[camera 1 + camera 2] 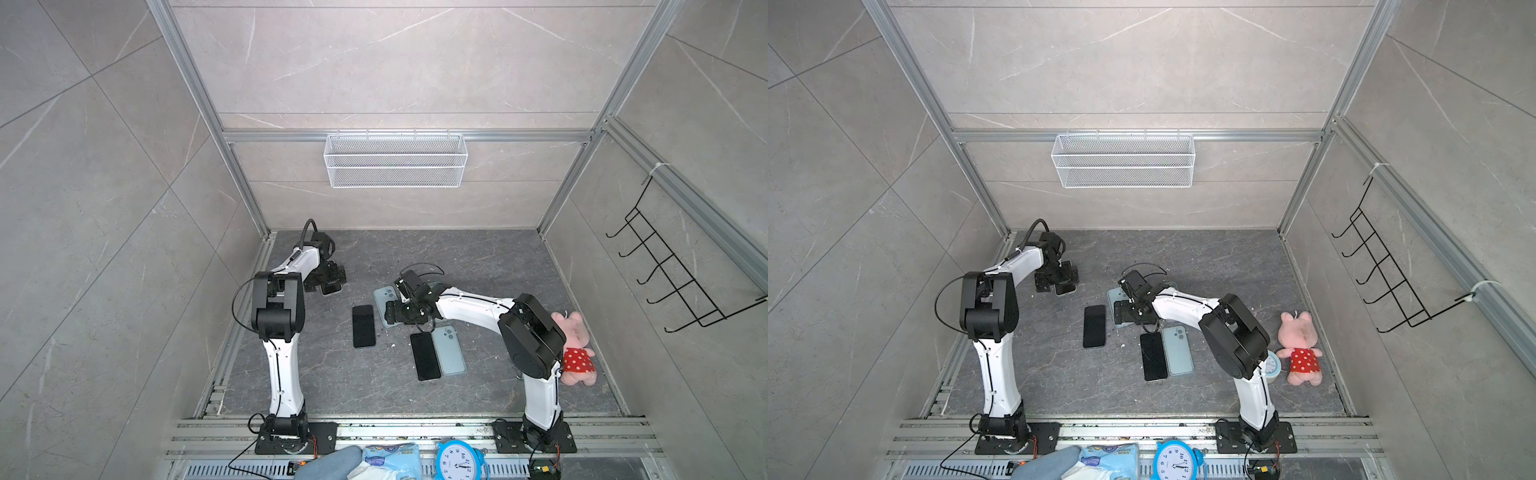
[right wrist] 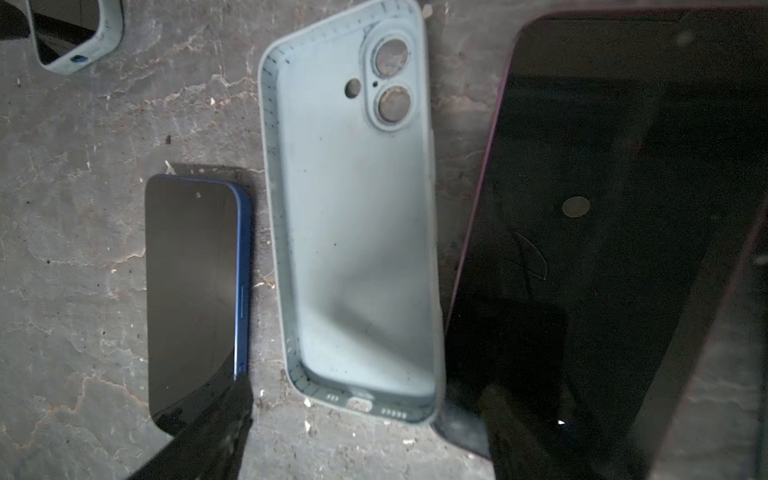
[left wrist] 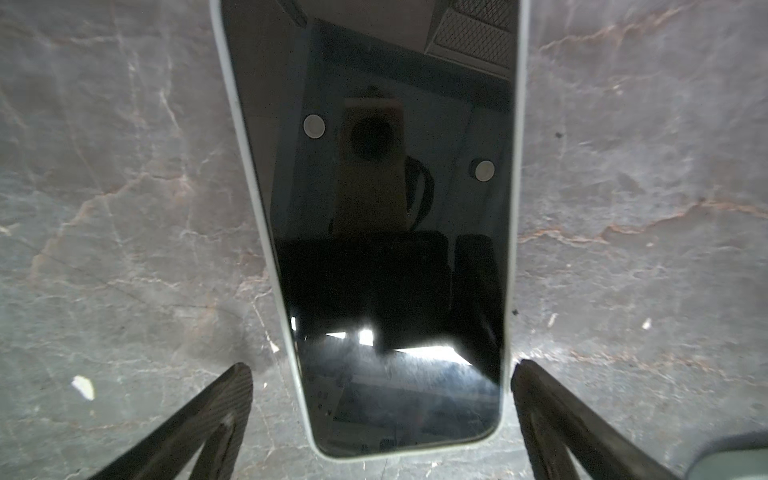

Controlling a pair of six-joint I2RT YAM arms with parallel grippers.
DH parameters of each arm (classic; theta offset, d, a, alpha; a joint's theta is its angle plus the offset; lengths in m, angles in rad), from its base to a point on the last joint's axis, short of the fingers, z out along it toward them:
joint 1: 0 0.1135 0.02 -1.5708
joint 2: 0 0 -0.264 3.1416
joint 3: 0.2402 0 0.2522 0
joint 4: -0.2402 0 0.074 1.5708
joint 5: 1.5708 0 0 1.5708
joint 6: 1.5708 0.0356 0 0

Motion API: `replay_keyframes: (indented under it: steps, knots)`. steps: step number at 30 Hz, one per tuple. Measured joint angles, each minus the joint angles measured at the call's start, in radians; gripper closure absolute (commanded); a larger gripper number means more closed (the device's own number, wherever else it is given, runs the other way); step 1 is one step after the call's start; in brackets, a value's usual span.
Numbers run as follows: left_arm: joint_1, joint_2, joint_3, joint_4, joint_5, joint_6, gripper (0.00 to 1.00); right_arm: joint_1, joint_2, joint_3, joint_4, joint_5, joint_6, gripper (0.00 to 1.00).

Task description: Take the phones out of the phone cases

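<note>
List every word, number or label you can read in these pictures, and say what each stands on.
"12", "11", "10", "9": hour numerals on the dial of the blue alarm clock, in both top views; others blurred or cut off.
Blue-and-white packet beside it: print too blurred to read.
Small round dial behind the right arm: too small to read.
Cased phone, blue phone, empty phone case: no text visible.

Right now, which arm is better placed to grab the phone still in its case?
Left. The left claw, open, straddles the cased phone, one finger on each side. The right claw is over an empty case.
</note>
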Motion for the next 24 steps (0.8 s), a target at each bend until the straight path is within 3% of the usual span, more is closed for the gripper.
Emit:
replay_keyframes:
  steps: [17, 24]
  knots:
    - [-0.003, 0.007, 0.002, 0.008, -0.013, 0.000, 0.03, 0.005, 0.024, 0.012, 0.072, -0.076, 0.002, 0.15]
    - [-0.008, 0.048, 0.064, 0.002, -0.028, 0.000, 0.17, 0.005, -0.015, -0.001, 0.064, -0.058, 0.002, 0.14]
